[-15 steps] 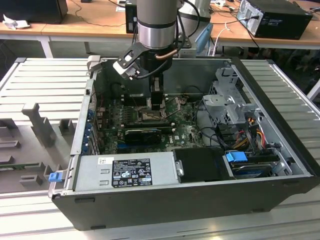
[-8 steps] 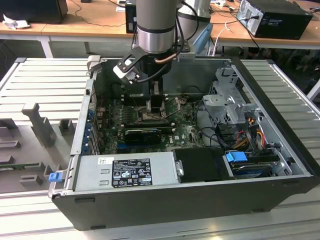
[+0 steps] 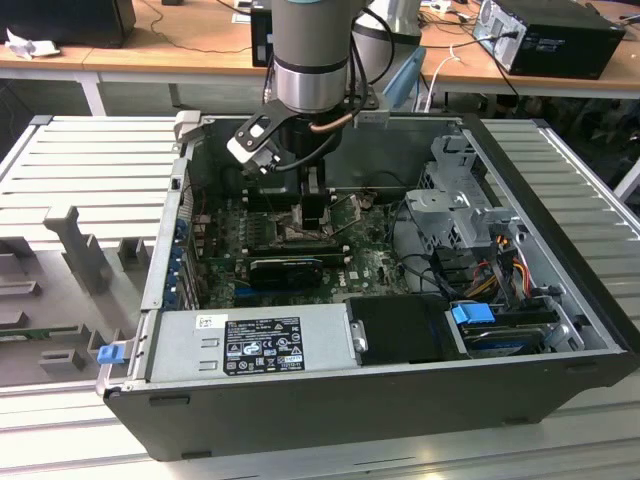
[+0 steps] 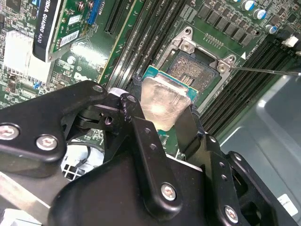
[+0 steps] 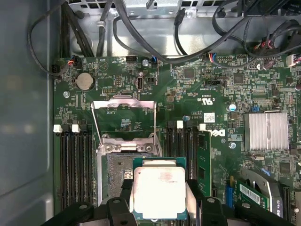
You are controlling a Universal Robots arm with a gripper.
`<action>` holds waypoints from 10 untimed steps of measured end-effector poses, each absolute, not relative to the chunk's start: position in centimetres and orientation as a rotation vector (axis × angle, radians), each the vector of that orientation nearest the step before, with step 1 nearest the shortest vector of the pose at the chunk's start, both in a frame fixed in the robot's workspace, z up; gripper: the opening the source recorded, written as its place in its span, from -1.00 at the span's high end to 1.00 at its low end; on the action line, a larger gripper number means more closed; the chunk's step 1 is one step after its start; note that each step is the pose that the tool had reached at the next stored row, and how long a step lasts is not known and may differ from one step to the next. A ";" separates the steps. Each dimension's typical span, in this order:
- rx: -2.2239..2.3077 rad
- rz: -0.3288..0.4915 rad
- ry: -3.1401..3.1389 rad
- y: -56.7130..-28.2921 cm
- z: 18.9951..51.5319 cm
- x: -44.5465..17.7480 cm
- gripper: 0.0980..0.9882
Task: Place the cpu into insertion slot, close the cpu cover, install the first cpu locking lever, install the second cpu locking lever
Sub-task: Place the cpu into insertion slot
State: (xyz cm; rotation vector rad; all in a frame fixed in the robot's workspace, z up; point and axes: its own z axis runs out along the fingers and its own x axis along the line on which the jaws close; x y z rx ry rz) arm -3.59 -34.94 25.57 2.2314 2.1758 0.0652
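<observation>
My gripper (image 5: 159, 200) is shut on the cpu (image 5: 159, 192), a pale silvery square chip on a green-edged carrier, with one black finger on each of two opposite sides. In the second wrist view the gripper (image 4: 164, 113) holds the cpu (image 4: 165, 100) just beside and partly over the insertion slot (image 4: 193, 70). The slot's dark pin field (image 5: 117, 174) lies bare. The cpu cover (image 5: 124, 100) is swung open and stands back from the socket. Two thin locking levers (image 5: 95, 125) rise beside it, unlatched. In the exterior view the gripper (image 3: 300, 205) is low inside the computer case (image 3: 560, 250).
Black memory slots (image 5: 73, 165) flank the socket on both sides. A graphics card (image 4: 44, 28) and a ribbed silver heatsink (image 5: 265, 132) sit nearby. Black cables (image 5: 141, 37) run along the board's edge. A grey power supply (image 3: 255, 340) and a drive cage (image 3: 460, 200) fill the case's near and right parts.
</observation>
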 end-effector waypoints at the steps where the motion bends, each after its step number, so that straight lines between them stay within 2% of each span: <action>1: 2.227 0.065 2.180 -34.9 25.4 -3.6 0.03; 6: 2.219 0.065 2.189 -34.9 24.6 -3.7 0.03; 10: 2.216 0.065 2.192 -33.7 24.3 -3.7 0.03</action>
